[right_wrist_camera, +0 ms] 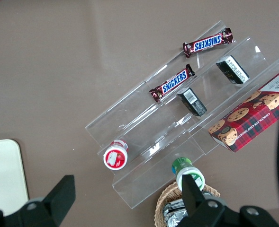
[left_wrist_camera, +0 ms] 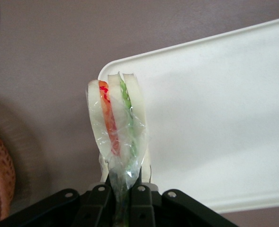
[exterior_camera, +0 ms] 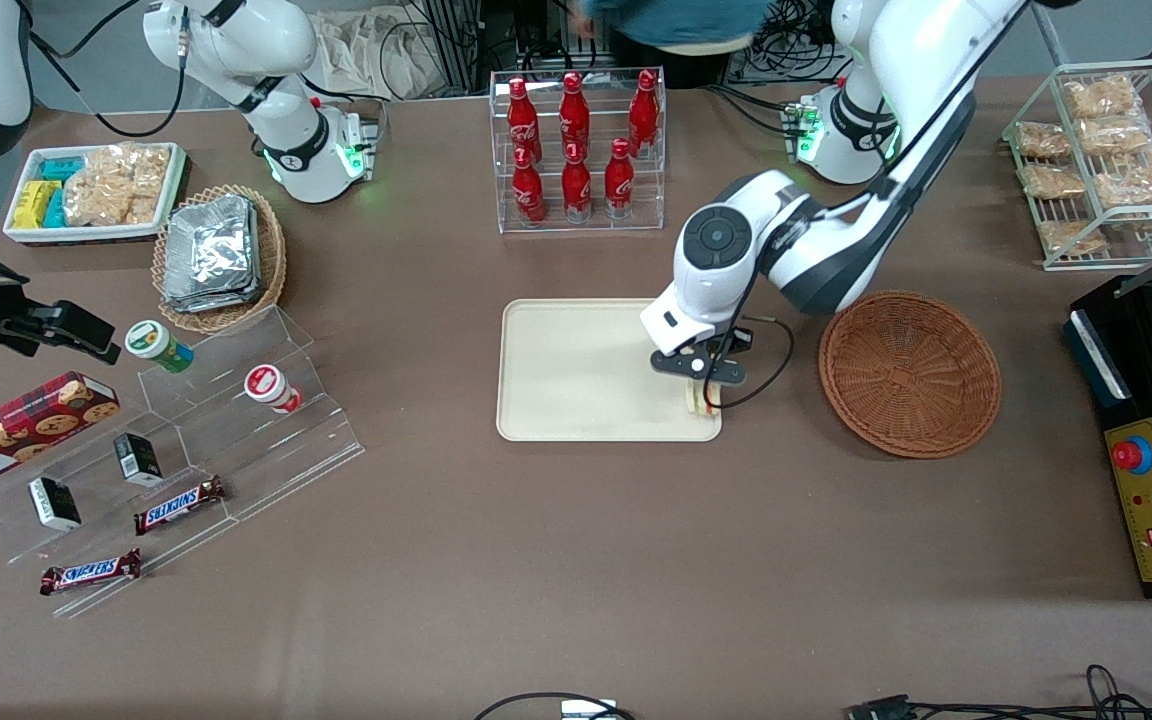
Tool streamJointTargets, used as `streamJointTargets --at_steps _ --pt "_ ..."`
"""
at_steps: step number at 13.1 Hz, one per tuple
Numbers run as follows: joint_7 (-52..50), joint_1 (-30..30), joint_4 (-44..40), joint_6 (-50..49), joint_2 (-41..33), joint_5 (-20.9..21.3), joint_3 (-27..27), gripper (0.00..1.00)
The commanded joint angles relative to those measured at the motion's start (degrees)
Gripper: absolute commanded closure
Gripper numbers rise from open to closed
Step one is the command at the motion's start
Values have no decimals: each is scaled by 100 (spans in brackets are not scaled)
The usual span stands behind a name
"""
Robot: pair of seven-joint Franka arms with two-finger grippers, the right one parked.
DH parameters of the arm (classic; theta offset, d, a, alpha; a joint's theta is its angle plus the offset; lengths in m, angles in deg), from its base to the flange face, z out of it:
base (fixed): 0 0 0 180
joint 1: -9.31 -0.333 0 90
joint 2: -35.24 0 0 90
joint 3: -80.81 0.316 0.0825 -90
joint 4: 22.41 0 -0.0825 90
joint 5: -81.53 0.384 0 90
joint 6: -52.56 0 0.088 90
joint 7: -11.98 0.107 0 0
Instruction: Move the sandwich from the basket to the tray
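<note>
My claw (exterior_camera: 704, 388) pinches wrapped sandwich (left_wrist_camera: 116, 124) by wrap tail, hanging over tray (exterior_camera: 576, 370) corner nearest emptied basket (exterior_camera: 909, 372); ready for release.

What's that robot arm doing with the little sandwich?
The left arm's gripper is pinching the wrapped sandwich by its wrap and holding it over the corner of the cream tray nearest the brown basket. The basket has nothing in it now. The sandwich has not been let go yet.
</note>
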Motion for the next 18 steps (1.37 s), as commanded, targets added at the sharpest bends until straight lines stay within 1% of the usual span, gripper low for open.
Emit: streamJointTargets --at_steps 1,2,6,7,8,9,13,15,16,17,18 --pt "-843 68 -111 278 577 609 -29 88" --pt "-1002 86 -102 374 666 715 -29 88" --pt "-1161 95 -111 542 817 734 -29 86" --pt "-1162 95 -111 542 817 734 -29 79" --pt "-1162 86 -111 542 817 734 -21 54" --pt "-1188 86 -120 525 817 716 -21 1" --pt "-1145 16 -146 367 633 716 -38 0" --pt "-1109 33 -312 -237 221 629 -47 0" --pt "-943 42 -426 -527 54 454 -47 0" --pt "-515 42 -575 -782 -166 87 -12 0" --pt "98 33 -716 -1046 -429 -439 110 0"
